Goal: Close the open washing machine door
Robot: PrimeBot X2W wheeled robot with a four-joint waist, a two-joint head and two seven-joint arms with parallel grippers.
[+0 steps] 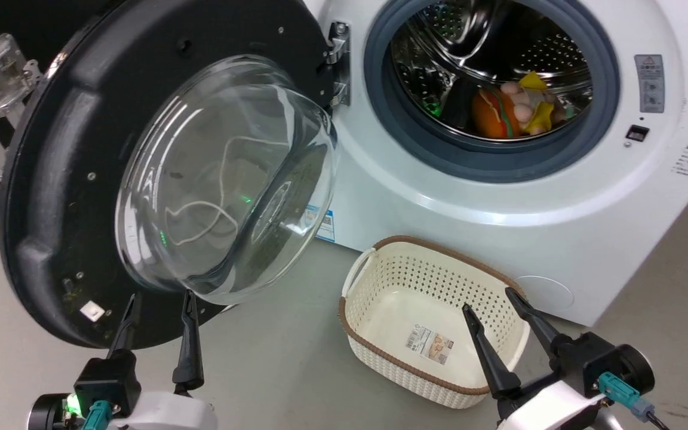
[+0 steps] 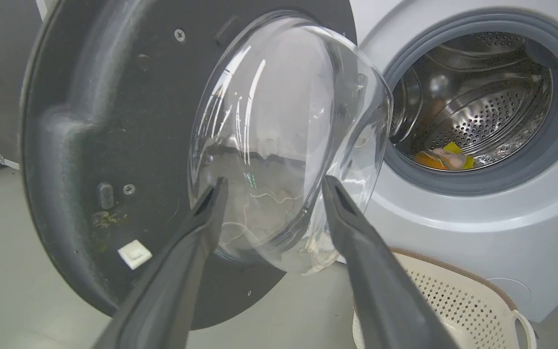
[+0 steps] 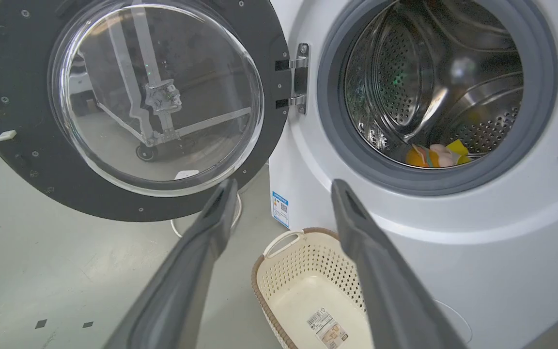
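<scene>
1. Washing machine door: swung wide open at the far left, glass bowl bulging toward me. Not yet shut.
2. Left gripper: at the door's lower rim, jaws fully open, holding nothing; whether it touches the rim I cannot tell. Risk: a tip pressed on the curved glass would likely skid off instead of driving the door.
3. Hinge: metal, on the opening's left edge. Risk: a push too near it gives poor leverage, so the door may stall short of latching.
4. Washing machine: white; bright toys lie low in the drum. Risk: slight chance of fouling the seal.
5. Basket: cream, on the floor just before the machine. Risk: a low-sweeping arm could knock it.
6. Right gripper: above the basket, jaws apart, empty. Risk: pinched if left in the door's path.
</scene>
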